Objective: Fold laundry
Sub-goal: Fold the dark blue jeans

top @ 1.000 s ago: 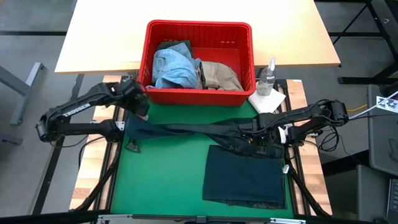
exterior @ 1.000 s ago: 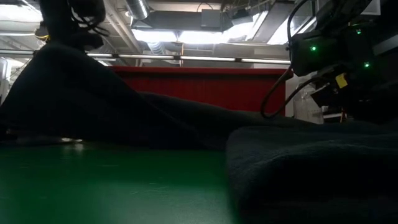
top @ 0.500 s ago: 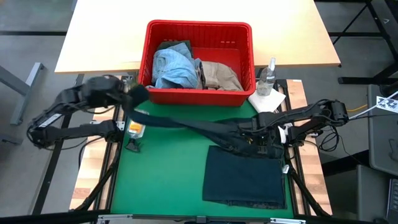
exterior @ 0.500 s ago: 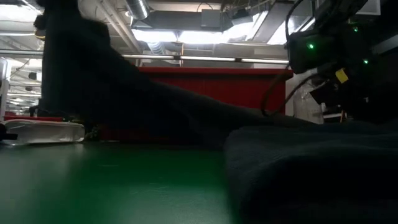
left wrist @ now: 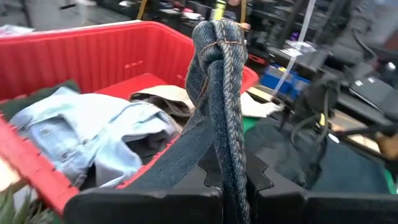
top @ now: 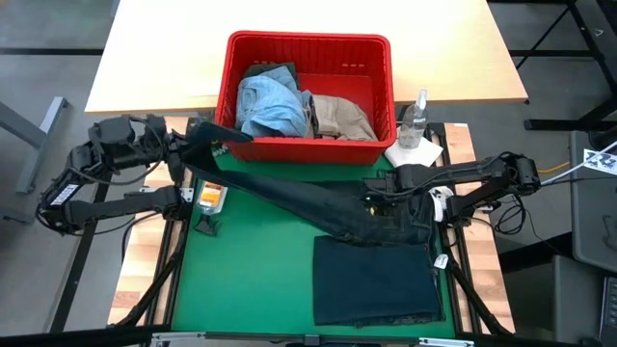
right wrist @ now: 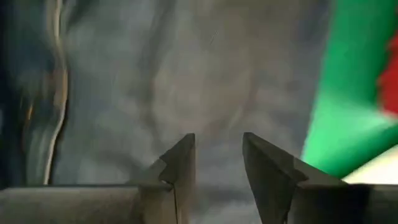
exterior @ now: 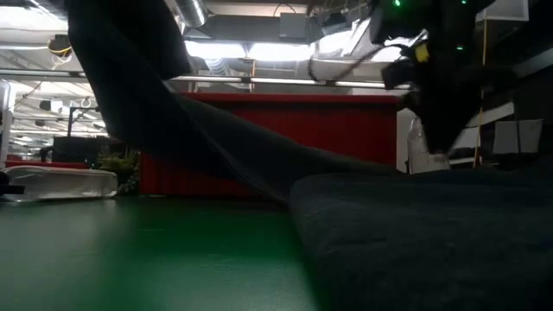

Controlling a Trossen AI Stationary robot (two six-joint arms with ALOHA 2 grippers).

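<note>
Dark navy jeans lie on the green mat, their folded part (top: 376, 280) at the near right. One leg (top: 289, 193) runs slanting up from there to my left gripper (top: 200, 145), which is shut on its end beside the red basket's (top: 386, 58) left front corner. The low view shows the same leg (exterior: 147, 104) rising to the upper left. My right gripper (top: 386, 204) hangs open, pointing down, just above the jeans' bunched upper part (right wrist: 186, 74). Light blue denim (top: 268, 101), a beige piece (top: 342, 116) and a dark olive piece (top: 270, 70) lie in the basket. My left gripper pinches the bunched end of the jeans leg (left wrist: 229, 168) between its two fingers, several layers gathered together. The fingers point nearly level toward the basket. A loop of the cloth (left wrist: 214, 43) stands out past the fingertips, and the leg runs taut down to the mat.
A clear spray bottle (top: 415, 120) and a small white cloth (top: 415, 156) sit at the mat's far right. A small clear packet with an orange label (top: 210, 198) and a black piece (top: 204, 226) lie at the mat's left edge. Green mat lies bare at the near left.
My left gripper has risen and drawn back toward the table's left edge, tipping from downward to nearly level. The jeans leg has lifted off the mat and drawn taut, uncovering the orange-labelled packet. My right gripper has risen a little off the jeans, staying open.
</note>
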